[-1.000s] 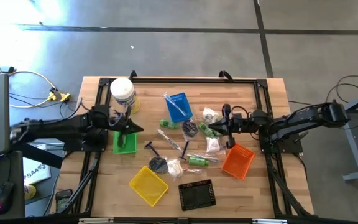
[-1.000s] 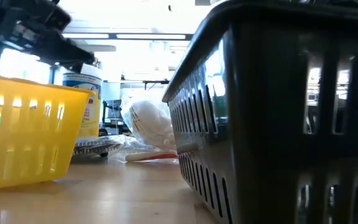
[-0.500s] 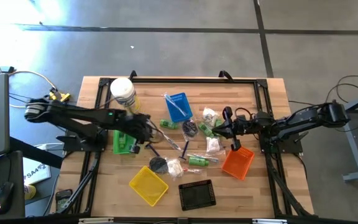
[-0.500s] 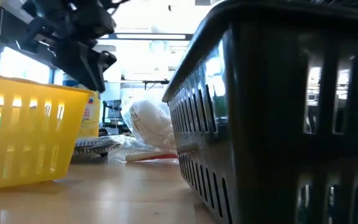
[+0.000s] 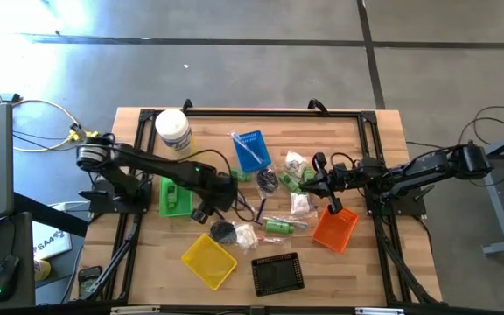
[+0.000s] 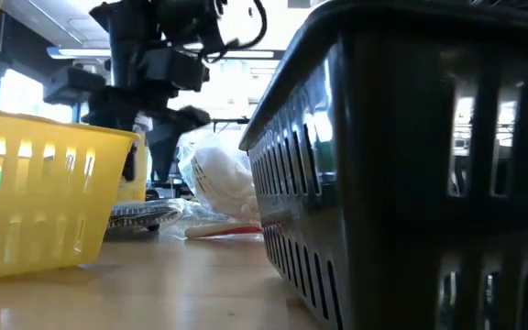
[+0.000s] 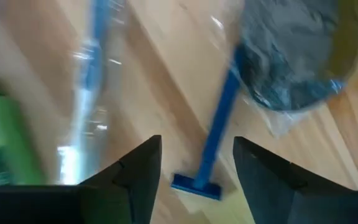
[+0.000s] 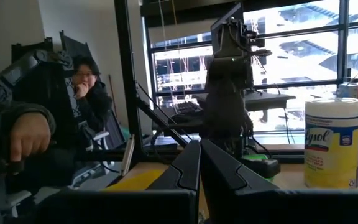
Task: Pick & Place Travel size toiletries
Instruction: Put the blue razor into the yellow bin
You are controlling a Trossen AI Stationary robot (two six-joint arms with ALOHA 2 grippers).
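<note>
I've got the left gripper (image 7: 196, 163) released, fingers spread above the blue razor (image 7: 211, 149) mid-table, right gripper (image 8: 200, 163) clenched empty near the orange tray (image 5: 335, 227).

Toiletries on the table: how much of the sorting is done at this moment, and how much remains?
Done: the green tray and the blue tray each seem to hold an item. In hand: the left claw hangs open over a razor on the wood; the right claw is shut by the orange tray, with nothing seen in it. Left: most toiletries lie loose in the middle.
</note>
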